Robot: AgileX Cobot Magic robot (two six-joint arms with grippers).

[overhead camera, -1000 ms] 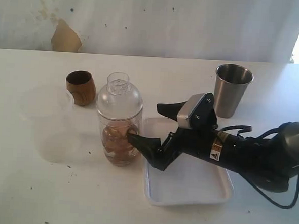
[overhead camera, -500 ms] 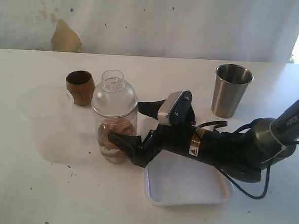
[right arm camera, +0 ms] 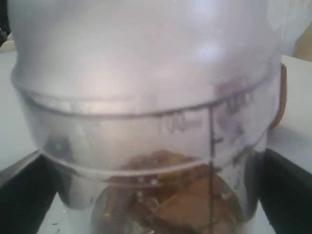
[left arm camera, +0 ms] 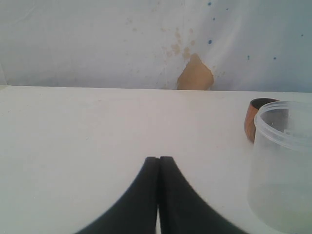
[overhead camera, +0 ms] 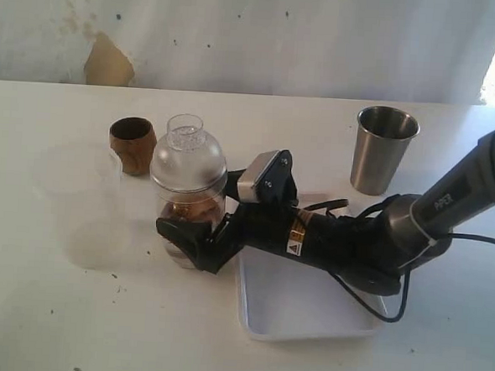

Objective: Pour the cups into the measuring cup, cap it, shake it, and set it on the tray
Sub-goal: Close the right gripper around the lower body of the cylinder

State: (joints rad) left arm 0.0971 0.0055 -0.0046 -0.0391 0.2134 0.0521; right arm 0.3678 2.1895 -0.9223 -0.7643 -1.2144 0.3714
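The measuring cup (overhead camera: 184,219), a clear cylinder with brown pieces inside, stands left of the tray (overhead camera: 307,311) with the dome cap (overhead camera: 188,158) on it. My right gripper (overhead camera: 200,212) is open and straddles its lower half, one black finger (overhead camera: 175,234) in front and the other behind. In the right wrist view the measuring cup (right arm camera: 146,122) fills the frame between the two fingers (right arm camera: 22,195), close to its walls. The wooden cup (overhead camera: 133,145) stands behind it to the left, and the steel tumbler (overhead camera: 385,150) at the back right. My left gripper (left arm camera: 159,161) is shut on nothing above bare table.
A frosted translucent cup (overhead camera: 78,183) stands left of the measuring cup; the same frosted cup (left arm camera: 282,165) shows in the left wrist view with the wooden cup (left arm camera: 253,119) behind it. The right arm lies across the tray. A wall runs behind the table.
The right arm has reached left until its fingers stand on both sides of the measuring cup. The capped cup has shifted slightly left.
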